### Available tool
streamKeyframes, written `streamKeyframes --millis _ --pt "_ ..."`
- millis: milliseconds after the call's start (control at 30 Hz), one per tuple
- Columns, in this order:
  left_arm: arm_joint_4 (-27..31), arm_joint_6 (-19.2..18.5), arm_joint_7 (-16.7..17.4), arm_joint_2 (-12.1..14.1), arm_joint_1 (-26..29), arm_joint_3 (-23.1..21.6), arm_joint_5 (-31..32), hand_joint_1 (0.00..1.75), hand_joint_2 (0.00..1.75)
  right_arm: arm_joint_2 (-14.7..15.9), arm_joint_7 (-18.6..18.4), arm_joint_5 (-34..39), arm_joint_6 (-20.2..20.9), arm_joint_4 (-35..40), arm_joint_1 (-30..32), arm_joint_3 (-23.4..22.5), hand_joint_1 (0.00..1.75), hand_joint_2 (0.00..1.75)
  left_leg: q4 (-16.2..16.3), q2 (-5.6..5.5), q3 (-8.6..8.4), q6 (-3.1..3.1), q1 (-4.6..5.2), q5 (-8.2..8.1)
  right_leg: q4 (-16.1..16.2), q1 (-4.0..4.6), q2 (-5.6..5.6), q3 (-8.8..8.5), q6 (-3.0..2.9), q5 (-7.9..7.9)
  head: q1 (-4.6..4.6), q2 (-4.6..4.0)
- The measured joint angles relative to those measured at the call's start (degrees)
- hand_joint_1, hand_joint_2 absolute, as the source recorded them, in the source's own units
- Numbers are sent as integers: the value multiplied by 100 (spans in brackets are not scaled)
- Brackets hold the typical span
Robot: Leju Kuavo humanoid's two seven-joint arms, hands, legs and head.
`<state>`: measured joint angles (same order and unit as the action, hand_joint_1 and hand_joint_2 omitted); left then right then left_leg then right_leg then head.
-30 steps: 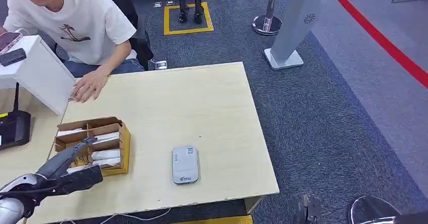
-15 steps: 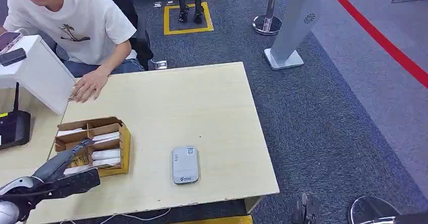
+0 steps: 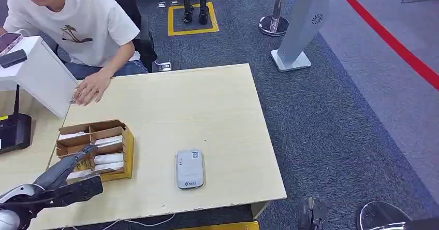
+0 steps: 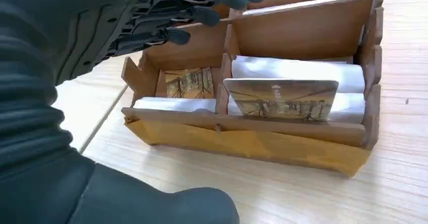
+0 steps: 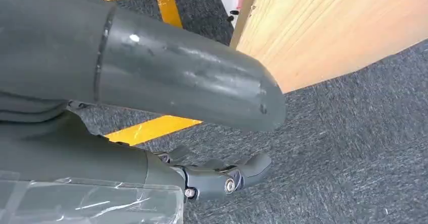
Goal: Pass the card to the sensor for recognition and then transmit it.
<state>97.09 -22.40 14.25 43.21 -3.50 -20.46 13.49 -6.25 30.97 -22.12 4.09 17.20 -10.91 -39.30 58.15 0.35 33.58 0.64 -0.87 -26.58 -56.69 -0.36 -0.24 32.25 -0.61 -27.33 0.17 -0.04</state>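
A brown cardboard card box point(image 3: 120, 152) stands near the table's left front, its compartments holding white packets and cards. In the left wrist view a yellow picture card point(image 4: 281, 99) stands upright in the nearest compartment of the card box point(image 4: 252, 143), and another card point(image 4: 189, 81) lies in the compartment beside it. My left hand point(image 3: 67, 181) hovers at the box's near left corner, fingers point(image 4: 202, 12) spread above it, thumb point(image 4: 151, 204) low, holding nothing. The grey sensor point(image 3: 189, 168) lies flat on the table to the right of the box. My right hand point(image 5: 166, 82) hangs beside the table's edge over the carpet, holding nothing.
A person in a white shirt sits at the far left, one hand point(image 3: 90, 89) resting on the table point(image 3: 207, 105). A white box point(image 3: 36, 74) and a black device point(image 3: 14, 131) stand at the left. On the carpet behind are a grey stand point(image 3: 300, 28) and a stanchion base point(image 3: 273, 25).
My left hand has drawn back a little toward the table's near edge. The person's hand, the box and sensor have not moved.
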Motion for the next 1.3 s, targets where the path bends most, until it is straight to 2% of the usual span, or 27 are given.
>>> streamKeyframes --millis 233,900,1100,1300 --pt "2 74 2 -24 78 0 55 0 175 0 -2 2 0 -15 -2 24 0 0 0 0 0 0 -1 0 0 0 0 1 0 0 -2 0" --pt "-15 -26 -15 -116 -47 -2 74 0 175 -17 -74 35 33 -17 -44 140 0 0 0 0 0 0 -1 0 0 0 0 2 0 0 -2 0" --pt "-17 -39 -15 -90 -172 -2 74 0 175 -17 -74 48 44 -17 -48 162 0 0 0 0 0 0 -1 0 0 0 0 1 0 0 -2 0" --pt "-15 -96 13 85 -217 2 -17 0 175 -17 -68 109 31 -17 -57 166 0 0 0 2 0 0 -1 0 0 0 2 2 0 0 -2 0"
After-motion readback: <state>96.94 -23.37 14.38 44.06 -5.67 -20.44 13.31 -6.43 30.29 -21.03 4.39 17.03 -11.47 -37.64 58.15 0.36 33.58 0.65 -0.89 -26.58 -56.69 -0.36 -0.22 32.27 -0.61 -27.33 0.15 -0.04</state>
